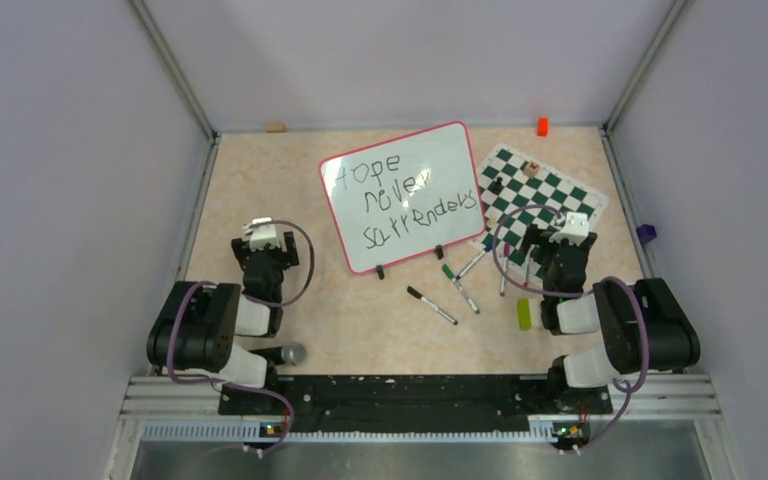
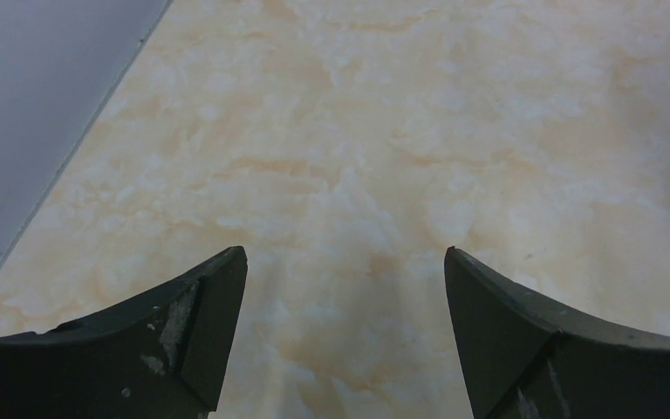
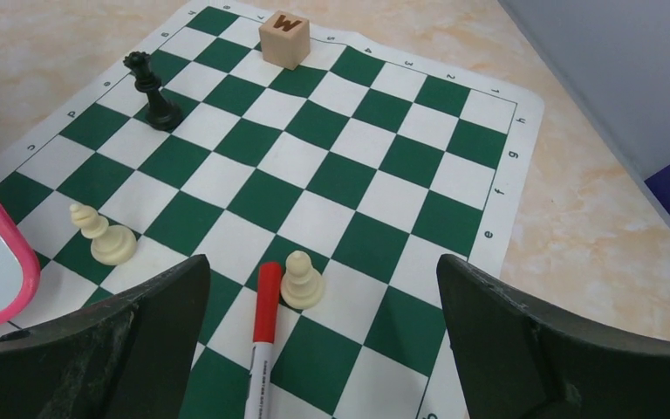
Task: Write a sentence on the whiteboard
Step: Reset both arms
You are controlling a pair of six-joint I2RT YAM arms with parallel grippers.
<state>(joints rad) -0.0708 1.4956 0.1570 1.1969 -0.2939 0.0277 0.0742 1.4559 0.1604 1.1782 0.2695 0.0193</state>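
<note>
Stretching beneath everything, the marbled beige desk (image 1: 360,325) is carrying the large glossy white whiteboard with its thin red-pink rim (image 1: 440,150), which is lying tilted at the far middle. The sentence (image 1: 410,205), dark handwritten marker lettering in three lines, is reading roughly "Hope never surrenders". Just right of it, the green-and-white checkered chess mat (image 3: 314,175) is lying flat. The left gripper (image 2: 345,253) is hanging over bare desk, spread wide and holding nothing. The right gripper (image 3: 322,260) is likewise gaping wide and holding nothing, over the mat's near edge, where a red-capped white marker (image 3: 266,305) is lying just beside a cream plastic pawn (image 3: 302,281).
</note>
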